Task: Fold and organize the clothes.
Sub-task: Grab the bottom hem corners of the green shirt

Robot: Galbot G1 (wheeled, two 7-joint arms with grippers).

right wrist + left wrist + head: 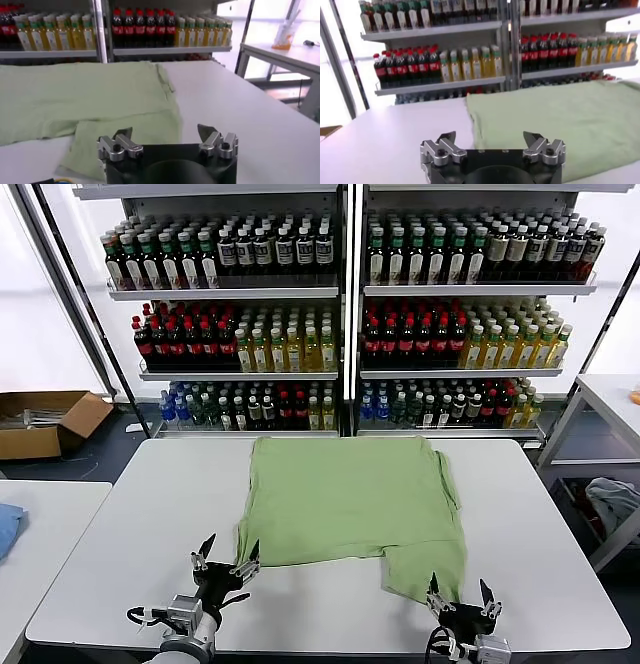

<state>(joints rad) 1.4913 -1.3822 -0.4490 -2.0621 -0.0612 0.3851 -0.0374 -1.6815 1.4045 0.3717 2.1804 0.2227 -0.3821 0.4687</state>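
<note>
The clothes, a light green shirt (350,509), lie flat on the white table (120,564) with the plain side up. One part hangs lower toward the front right, near the table's front edge. My left gripper (226,559) is open just in front of the shirt's near left corner (480,117), with nothing between its fingers. On the other side my right gripper (460,596) is open too, at the shirt's near right flap (130,132). Neither gripper holds cloth. In the wrist views the left gripper (492,141) and the right gripper (165,134) both face the shirt.
Shelves of bottles (340,314) stand behind the table. A cardboard box (45,422) lies on the floor at the far left. A blue cloth (8,524) rests on a side table at left, and a grey-blue heap (615,502) sits at right.
</note>
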